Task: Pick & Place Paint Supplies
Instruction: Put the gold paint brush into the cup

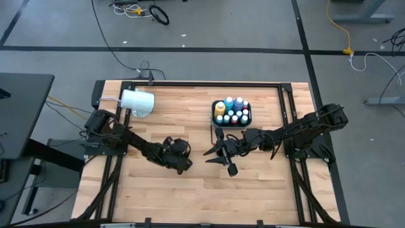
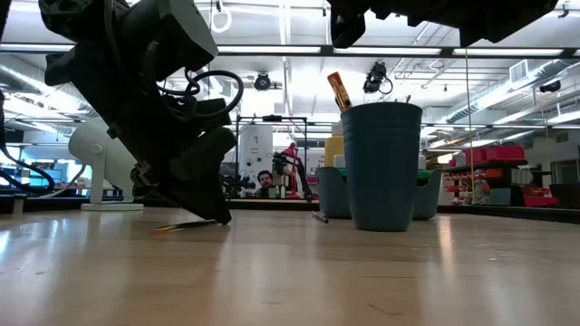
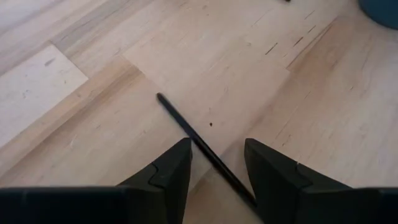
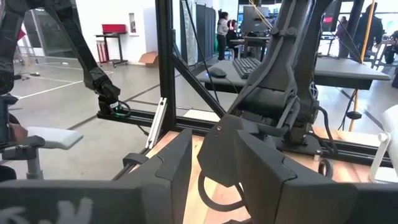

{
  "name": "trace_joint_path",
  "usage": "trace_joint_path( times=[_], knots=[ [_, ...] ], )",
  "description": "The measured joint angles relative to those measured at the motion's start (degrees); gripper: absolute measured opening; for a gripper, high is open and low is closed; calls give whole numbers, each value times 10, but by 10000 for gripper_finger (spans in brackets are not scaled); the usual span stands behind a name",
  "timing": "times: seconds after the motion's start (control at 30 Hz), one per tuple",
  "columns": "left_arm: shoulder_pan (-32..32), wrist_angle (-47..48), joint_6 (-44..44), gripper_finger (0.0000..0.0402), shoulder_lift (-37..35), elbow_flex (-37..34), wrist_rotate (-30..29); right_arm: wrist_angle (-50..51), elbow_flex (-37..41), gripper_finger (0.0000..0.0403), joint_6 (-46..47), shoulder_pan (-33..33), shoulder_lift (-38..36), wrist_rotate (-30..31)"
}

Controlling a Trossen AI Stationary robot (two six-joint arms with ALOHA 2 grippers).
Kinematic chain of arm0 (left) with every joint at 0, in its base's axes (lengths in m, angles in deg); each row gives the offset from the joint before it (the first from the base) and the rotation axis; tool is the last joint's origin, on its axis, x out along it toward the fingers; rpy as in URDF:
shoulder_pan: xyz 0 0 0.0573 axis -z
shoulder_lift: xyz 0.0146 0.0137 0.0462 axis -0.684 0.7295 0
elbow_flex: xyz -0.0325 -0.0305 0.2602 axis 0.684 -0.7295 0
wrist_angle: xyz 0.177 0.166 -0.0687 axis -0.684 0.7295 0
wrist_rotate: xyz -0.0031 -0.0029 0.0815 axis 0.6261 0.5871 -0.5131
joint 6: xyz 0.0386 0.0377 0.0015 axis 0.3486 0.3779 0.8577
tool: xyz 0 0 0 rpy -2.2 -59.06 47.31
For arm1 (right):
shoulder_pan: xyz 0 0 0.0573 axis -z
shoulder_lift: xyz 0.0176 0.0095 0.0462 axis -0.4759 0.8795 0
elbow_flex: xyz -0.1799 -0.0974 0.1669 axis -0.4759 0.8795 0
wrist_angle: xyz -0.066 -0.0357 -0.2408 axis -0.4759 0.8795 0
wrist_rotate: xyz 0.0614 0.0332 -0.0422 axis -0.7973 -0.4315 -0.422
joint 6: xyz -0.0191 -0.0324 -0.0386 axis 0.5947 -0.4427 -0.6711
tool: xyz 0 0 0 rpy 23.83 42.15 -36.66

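A thin dark brush (image 3: 196,140) lies flat on the wooden table. My left gripper (image 3: 217,146) is open and low over it, one finger on each side of the handle. The low view shows its fingertips (image 2: 217,214) close to the table beside the brush (image 2: 186,224). My right gripper (image 1: 216,154) hovers open above the table's middle, pointing level at the left arm (image 4: 214,140). Small paint bottles with pale caps, plus a taller yellow and a taller blue one, stand in a dark tray (image 1: 232,113). A blue-grey cup (image 2: 381,165) stands upright with a brush handle (image 2: 339,91) sticking out.
A large white lamp-like device stands on its base near the far left corner. Dark rails (image 1: 190,83) frame the table. Bare wood stretches along the near side (image 1: 202,196). A person (image 2: 265,184) sits in the room beyond the table.
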Motion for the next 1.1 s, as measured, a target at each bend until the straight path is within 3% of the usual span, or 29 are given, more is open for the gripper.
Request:
trace_joint_path(
  times=[0.4, 0.73, 1.1],
  knots=[
    [5, -17, 13, 72, 9, -1, -15, 5, 0, 123, 0, 0, 0, 0],
    [31, -37, -24, 103, 53, -1, -78, 8, 0, 123, -5, 0, 0, -1],
    [111, -33, -170, 107, 84, -3, -164, -36, 0, 123, -87, 13, 0, 0]
  ],
)
